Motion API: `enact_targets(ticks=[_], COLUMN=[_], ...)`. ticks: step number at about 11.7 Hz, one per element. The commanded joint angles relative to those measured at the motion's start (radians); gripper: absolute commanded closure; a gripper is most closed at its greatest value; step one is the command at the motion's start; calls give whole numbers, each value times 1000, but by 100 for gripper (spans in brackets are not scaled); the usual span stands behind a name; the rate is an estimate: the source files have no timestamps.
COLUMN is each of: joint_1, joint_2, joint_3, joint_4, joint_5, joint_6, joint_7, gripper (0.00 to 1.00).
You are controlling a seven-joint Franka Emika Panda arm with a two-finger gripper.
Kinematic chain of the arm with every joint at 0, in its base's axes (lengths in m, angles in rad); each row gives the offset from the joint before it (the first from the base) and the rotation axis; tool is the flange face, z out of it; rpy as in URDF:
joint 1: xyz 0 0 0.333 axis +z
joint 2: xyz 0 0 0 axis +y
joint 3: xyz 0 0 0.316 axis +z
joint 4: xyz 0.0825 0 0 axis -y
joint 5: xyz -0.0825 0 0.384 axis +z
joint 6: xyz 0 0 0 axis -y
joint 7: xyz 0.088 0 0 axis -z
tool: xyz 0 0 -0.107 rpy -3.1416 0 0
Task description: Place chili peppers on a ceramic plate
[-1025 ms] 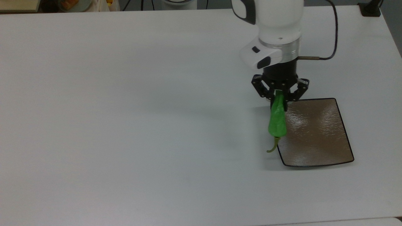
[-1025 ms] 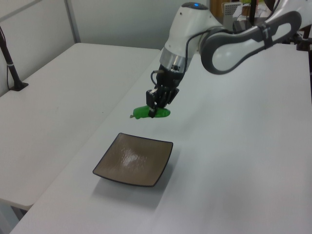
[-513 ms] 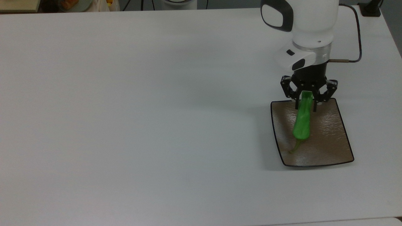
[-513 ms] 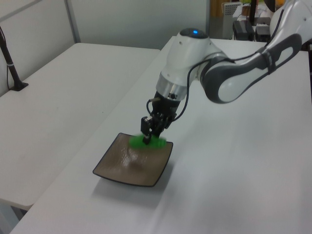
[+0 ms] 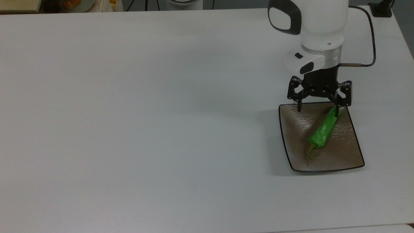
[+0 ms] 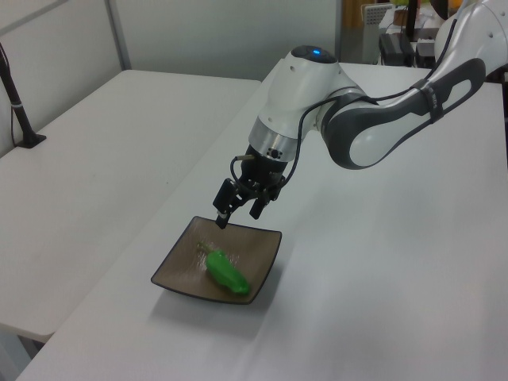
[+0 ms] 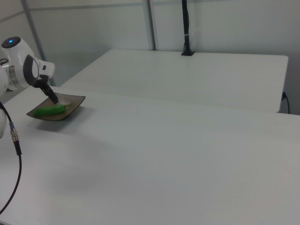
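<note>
A wide white table (image 5: pixel 145 113) carries the scene, with a second white table (image 6: pixel 95 151) beside it in the left view. The white arm (image 6: pixel 373 119) reaches down over the far edge of the ceramic plate (image 5: pixel 351 152). Its gripper (image 5: pixel 318 108) hangs with fingers spread wide, holding nothing. The chili pepper (image 5: pixel 322 132) lies diagonally on the plate, stem toward the top view's lower left; its tip is clear of both fingers (image 5: pixel 337 111), though one overlaps it in that view.
</note>
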Motion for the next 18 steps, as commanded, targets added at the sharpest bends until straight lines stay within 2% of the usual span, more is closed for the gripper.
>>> enact_targets(ticks=[1,4,8,9,12,15,18], joint_1=[-18,-44,-111,-119,-115,-142,-242], joint_2=[-57,-137,-267,-313,-478,-587,-666], joint_3=[13,18,10,-12,-140,-227,-240], joint_4=[-19,-23,-150,-193,-359,-419,-480], joint_5=[-5,68,67,65,69,122,222], joint_6=[-195,-459,-691,-705,-707,-707,-674], joint_7=[-146,-408,-695,-720,-866,-941,-947], gripper=[0,0,0,0,0,0,0])
